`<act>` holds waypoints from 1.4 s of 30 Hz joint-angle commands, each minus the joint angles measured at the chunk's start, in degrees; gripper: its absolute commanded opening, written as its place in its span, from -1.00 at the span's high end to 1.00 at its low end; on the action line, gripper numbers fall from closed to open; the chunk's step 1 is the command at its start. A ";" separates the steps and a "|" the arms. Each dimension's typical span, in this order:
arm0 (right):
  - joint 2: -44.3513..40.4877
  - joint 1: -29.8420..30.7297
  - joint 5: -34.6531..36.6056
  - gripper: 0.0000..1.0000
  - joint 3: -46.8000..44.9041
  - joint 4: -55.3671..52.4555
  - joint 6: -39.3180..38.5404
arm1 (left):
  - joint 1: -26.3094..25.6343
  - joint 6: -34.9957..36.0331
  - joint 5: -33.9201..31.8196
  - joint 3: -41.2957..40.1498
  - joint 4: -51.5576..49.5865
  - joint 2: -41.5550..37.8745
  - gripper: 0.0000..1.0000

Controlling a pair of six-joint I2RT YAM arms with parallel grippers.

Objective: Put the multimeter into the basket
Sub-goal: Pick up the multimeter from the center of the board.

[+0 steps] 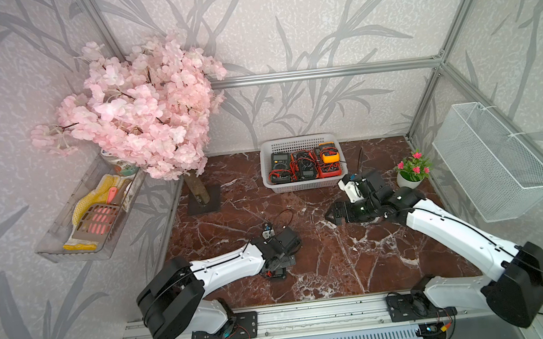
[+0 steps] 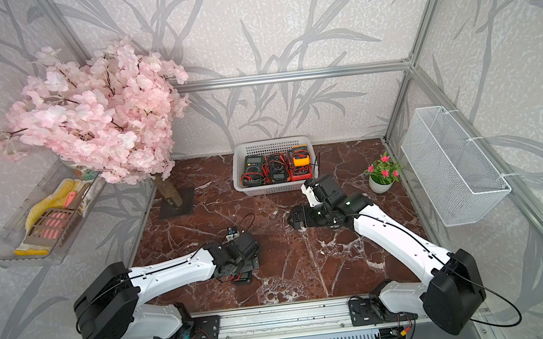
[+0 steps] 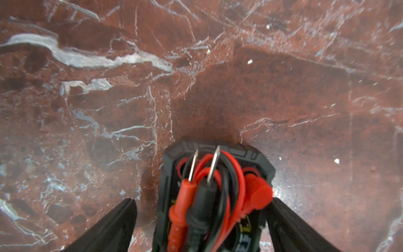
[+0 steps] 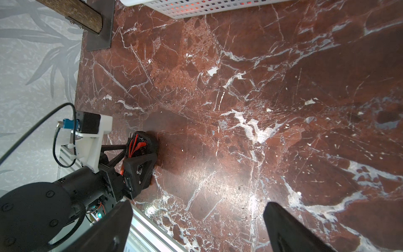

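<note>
Your left jaws stand open astride the multimeter (image 3: 209, 192) lying on the counter (image 1: 342, 266), well apart from the basket (image 1: 296, 140) at the back, while your right jaws gape wide and empty.

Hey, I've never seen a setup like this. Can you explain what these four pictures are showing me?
You are looking at two robot arms, the left arm and the right arm, mounted at the front of a red marble table. Two pictures come from a camera pair overhead and show nearly the same whole scene. The other two come from a small camera on each arm's wrist, looking past its end effector.

At the back stands a white basket with several multimeters in it. One more multimeter lies on the table, with red and black leads bundled on top. The left end effector is open, with a finger on each side of it, and does not seem to grip it yet. The right end effector is open over bare marble and holds nothing.

The blossom tree and potted plant are decoration.
</note>
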 commanded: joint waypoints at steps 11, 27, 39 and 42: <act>1.03 0.31 0.17 -0.99 2.61 -1.48 -1.12 | -0.89 -0.60 1.08 -1.21 3.32 1.94 -0.10; 1.43 0.34 -2.82 -0.99 4.88 -0.07 -0.68 | -0.81 0.27 -0.89 2.51 0.39 -0.34 0.32; 1.15 0.30 -3.44 -0.99 4.71 0.86 -0.36 | -0.15 1.95 -5.22 10.49 -6.34 -1.35 0.39; 1.13 0.34 -3.55 -0.99 4.79 0.86 -0.32 | 0.53 2.89 -5.92 12.05 -6.94 -1.43 0.39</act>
